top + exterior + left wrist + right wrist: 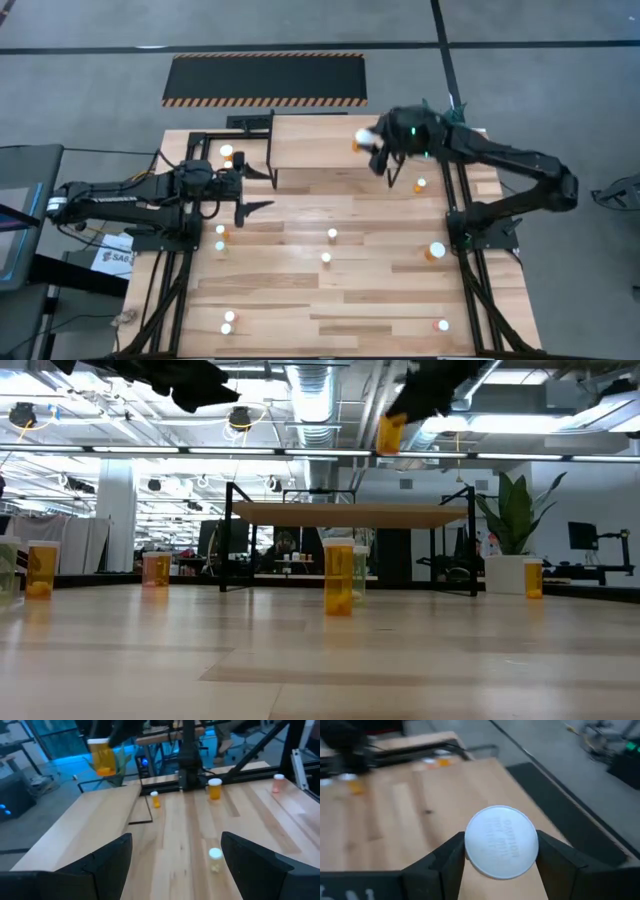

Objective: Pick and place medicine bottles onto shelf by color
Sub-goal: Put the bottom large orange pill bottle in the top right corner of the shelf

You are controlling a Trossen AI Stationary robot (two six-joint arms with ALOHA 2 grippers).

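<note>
Your right end effector [501, 851] grips the white-capped orange medicine bottle [361, 139].
You hold it above the light-wood shelf [310, 145]; your left end effector [175, 865] waits spread wide over the plank counter [380, 290].

Grey concrete floor [560, 80] with a hazard-edged black mat [265, 78], ceiling ducts [310, 390], strip lights, a potted plant [515, 525] behind

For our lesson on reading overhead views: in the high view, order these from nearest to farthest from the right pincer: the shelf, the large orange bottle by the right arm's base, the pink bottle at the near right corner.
1. Shelf, directly beneath the right pincer.
2. Large orange bottle, right side, mid-table.
3. Pink bottle, near right corner.
</note>
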